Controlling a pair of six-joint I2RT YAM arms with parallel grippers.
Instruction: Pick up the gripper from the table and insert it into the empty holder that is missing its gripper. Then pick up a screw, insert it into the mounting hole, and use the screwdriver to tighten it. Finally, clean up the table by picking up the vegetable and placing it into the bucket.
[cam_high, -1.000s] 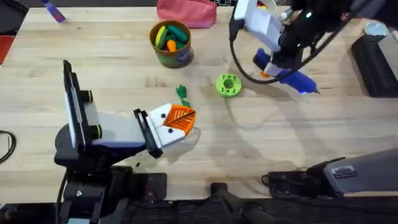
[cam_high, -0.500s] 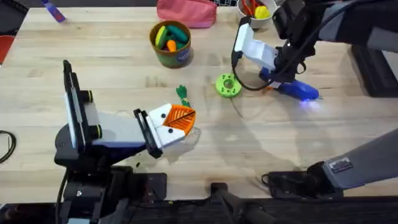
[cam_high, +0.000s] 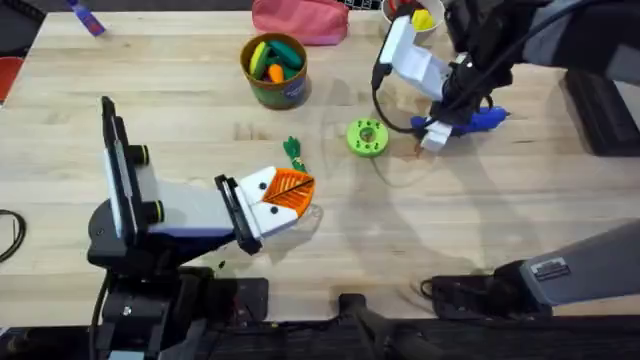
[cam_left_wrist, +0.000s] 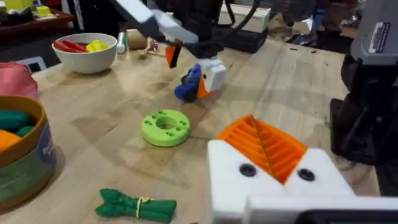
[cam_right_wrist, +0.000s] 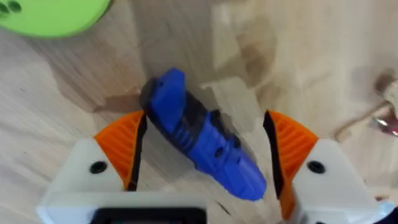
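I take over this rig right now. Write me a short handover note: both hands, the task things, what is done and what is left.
Right hand: open, straddling the bright blue electric screwdriver lying on the wooden table; not gripped.
Left hand: resting low on the table, orange pads together, apparently shut and empty.
Dark green leafy toy vegetable: on the table beside the left hand, not yet in the bucket.
Left: bin the vegetable.

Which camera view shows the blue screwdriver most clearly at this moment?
The right wrist view: the screwdriver lies on the table between the open orange pads of the right gripper, its blue body plain. The overhead view shows its blue end beside the arm. The left wrist view shows a small blue part far off.
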